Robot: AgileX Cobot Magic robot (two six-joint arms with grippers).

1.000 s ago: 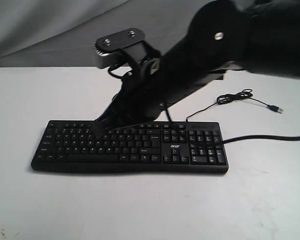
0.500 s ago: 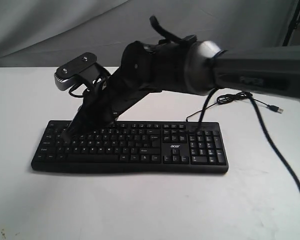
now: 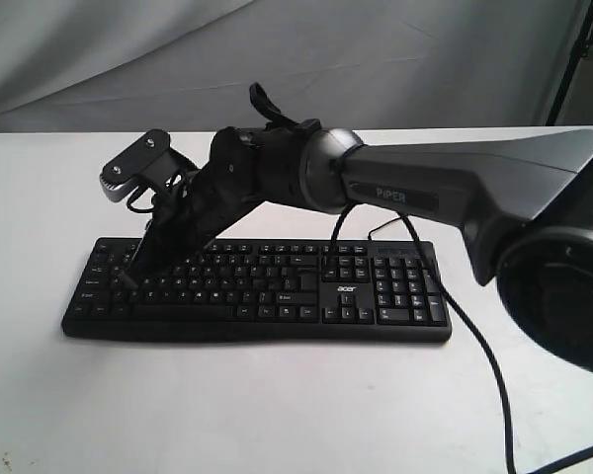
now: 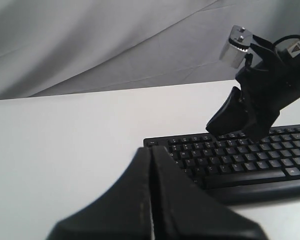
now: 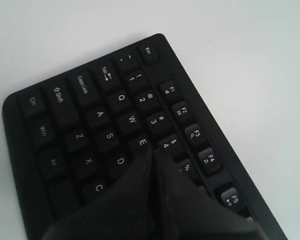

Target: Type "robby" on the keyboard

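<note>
A white table [image 3: 277, 415] fills the exterior view, with a grey cloth backdrop [image 3: 376, 59] behind it at 12 o'clock. The right arm [image 3: 445, 188] – grey and black, marked "PiPER" – enters from 3 o'clock and reaches across the middle toward 9 o'clock. Beneath it the keyboard [image 3: 277, 286], a black full-size model with a number pad and a white acer logo [image 3: 348, 289], lies flat on the table just below centre, its long side running from 9 to 3 o'clock. A black cable [image 3: 484, 355] trails over the table toward 5 o'clock.

The right gripper [image 3: 128, 276] slopes down onto the keyboard's 9 o'clock end, with its wrist camera [image 3: 133, 165] above it. Its fingers are pressed together with nothing between them. In the right wrist view the tip [image 5: 152, 152] sits just beside the E key [image 5: 140, 142] and the 4 key [image 5: 169, 142]; whether it presses a key cannot be told.

The left gripper [image 4: 151, 150] – likewise clenched and empty – hovers over bare table near the keyboard's Esc end.
</note>
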